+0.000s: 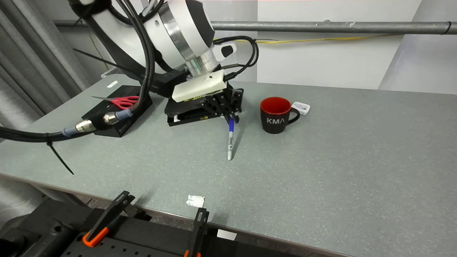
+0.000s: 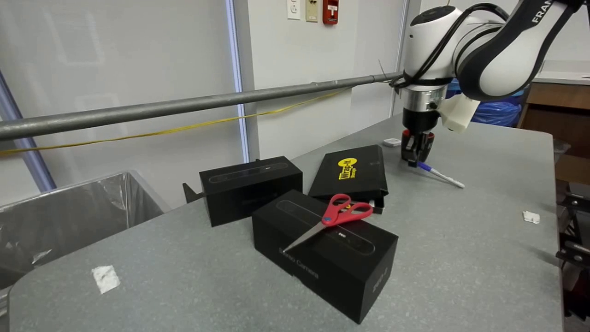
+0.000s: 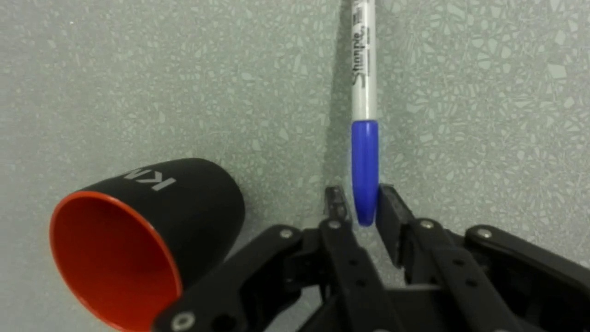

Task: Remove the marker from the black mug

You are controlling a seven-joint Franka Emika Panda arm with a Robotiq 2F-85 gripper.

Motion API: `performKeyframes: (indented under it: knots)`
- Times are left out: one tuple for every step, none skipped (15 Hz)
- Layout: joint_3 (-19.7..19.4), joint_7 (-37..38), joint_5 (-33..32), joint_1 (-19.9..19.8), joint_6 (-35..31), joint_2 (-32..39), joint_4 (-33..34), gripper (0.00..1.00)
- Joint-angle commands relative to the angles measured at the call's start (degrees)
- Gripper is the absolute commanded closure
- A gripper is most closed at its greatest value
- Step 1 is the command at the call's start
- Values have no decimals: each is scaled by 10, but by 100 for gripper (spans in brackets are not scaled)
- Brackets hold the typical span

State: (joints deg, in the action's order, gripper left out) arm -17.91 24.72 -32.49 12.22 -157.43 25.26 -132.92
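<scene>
One marker (image 3: 364, 110), one upright black mug (image 1: 274, 117), three black boxes (image 2: 318, 269). Jaws nearly closed, pinching marker's blue cap (image 3: 365, 166).

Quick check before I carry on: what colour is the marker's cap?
Plain blue; the marker's cap shows best in the wrist view.

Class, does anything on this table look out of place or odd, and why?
Yes: red-handled metal scissors lie on a black rectangular box, their tip jutting past its edge, a seemingly careless perch. Ragged white scraps look like litter on the grey tabletop.
</scene>
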Motion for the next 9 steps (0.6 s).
performKeyframes:
  knots:
    - [-17, 23, -22, 17, -9, 12, 12, 43]
    - [-12, 16, -16, 14, -8, 9, 10, 36]
    - [-11, 13, -14, 13, -9, 8, 10, 29]
    - [-9, 10, -11, 10, -9, 6, 9, 20]
    - [-6, 7, -7, 8, -8, 5, 9, 14]
    - [-4, 4, -5, 6, -7, 4, 8, 5]
    - [-3, 4, -4, 5, -7, 3, 8, 1]
    - [-2, 2, -2, 4, -7, 2, 8, 0]
    - [-1, 1, -1, 3, -7, 1, 8, 0]
